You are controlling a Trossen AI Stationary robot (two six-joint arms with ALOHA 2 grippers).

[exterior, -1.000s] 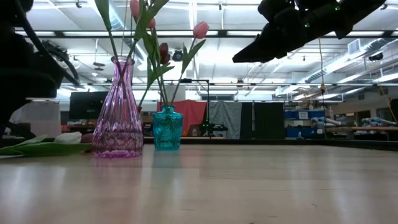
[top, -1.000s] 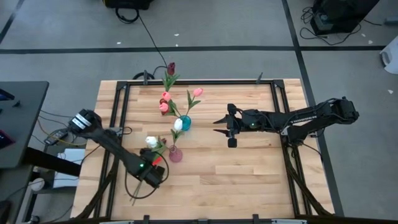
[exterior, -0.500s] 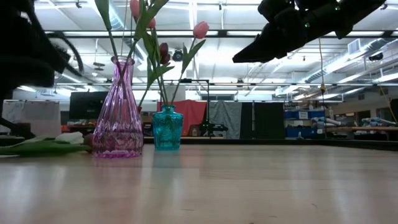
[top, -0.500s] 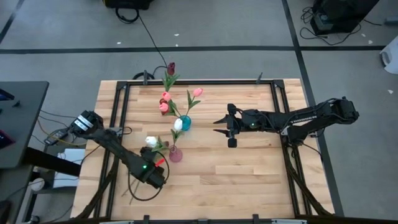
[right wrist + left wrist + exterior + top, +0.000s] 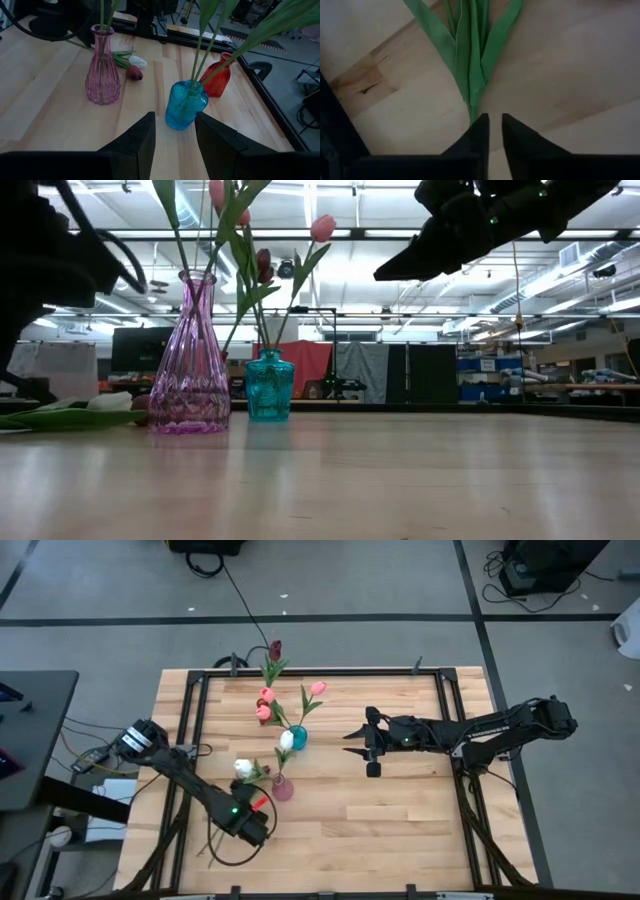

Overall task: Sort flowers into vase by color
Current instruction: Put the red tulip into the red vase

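While the right gripper (image 5: 352,744) hangs open near the teal vase (image 5: 297,737), the left gripper (image 5: 492,131) is nearly closed above a green stem (image 5: 471,65).

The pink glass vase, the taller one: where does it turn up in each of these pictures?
High view: the pink vase sits near the table's middle, just right of the white tulip.
Low view: it stands tall at left, close to the camera.
Left wrist view: not in it.
Right wrist view: it stands at left, across the table.
Shared landmark: the blue vase next to it.
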